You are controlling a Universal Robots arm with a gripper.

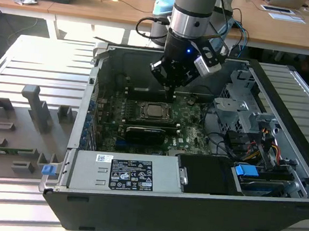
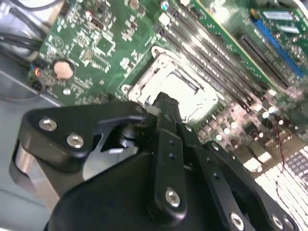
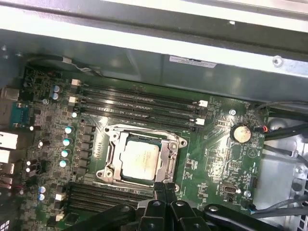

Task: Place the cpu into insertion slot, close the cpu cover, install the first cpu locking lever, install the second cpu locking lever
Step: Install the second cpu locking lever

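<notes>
First wrist view: closed, empty gripper (image 3: 162,186) is seen beside covered cpu (image 3: 138,159), flanked by memory slots (image 3: 137,105).

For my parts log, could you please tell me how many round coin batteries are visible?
1: the round silvery coin battery sits on the green motherboard, apart from the silvery square cpu; the black claw may hide others.

Your arm (image 1: 193,11) is a silver-grey cylinder ending in a black hand (image 1: 170,90) with silver screws, a blue light and dark cables.
</notes>
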